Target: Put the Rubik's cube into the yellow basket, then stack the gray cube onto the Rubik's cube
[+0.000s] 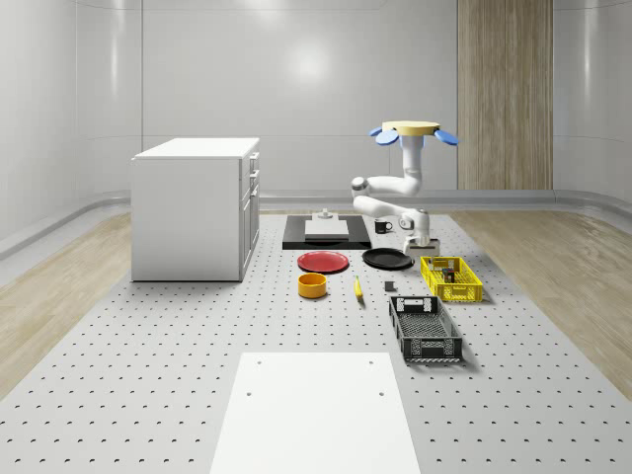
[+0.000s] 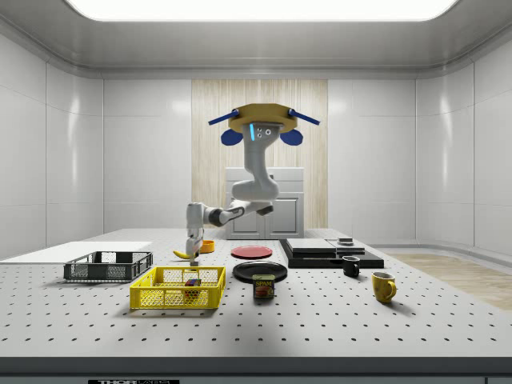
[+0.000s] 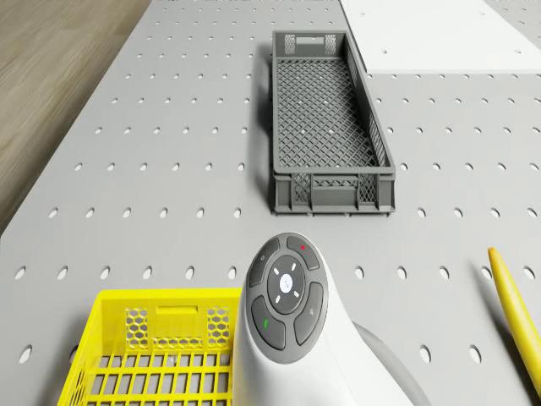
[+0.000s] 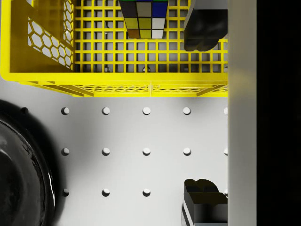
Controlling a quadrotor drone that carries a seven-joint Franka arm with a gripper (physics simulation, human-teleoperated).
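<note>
Drone (image 1: 413, 129) hovers beyond basket (image 1: 459, 293) | your tool (image 2: 192, 250) apart, empty, over its far rim | Rubik's cube (image 4: 143, 19) inside | gray cube (image 1: 390, 287), likely, lies beside basket toward tabletop's cabinet (image 1: 193, 207) edge

A simulated robotics test room — not a home or a shop. Its tabletop is a gray perforated board (image 1: 148, 375) with regular holes, ringed by curved white wall panels (image 1: 296, 79) and one wood-clad panel (image 1: 504, 89), lit by a ceiling light strip (image 2: 256, 8). A lone white drawer cabinet (image 1: 196, 207) and scattered props — plates, crates, mugs — stand on the board
</note>
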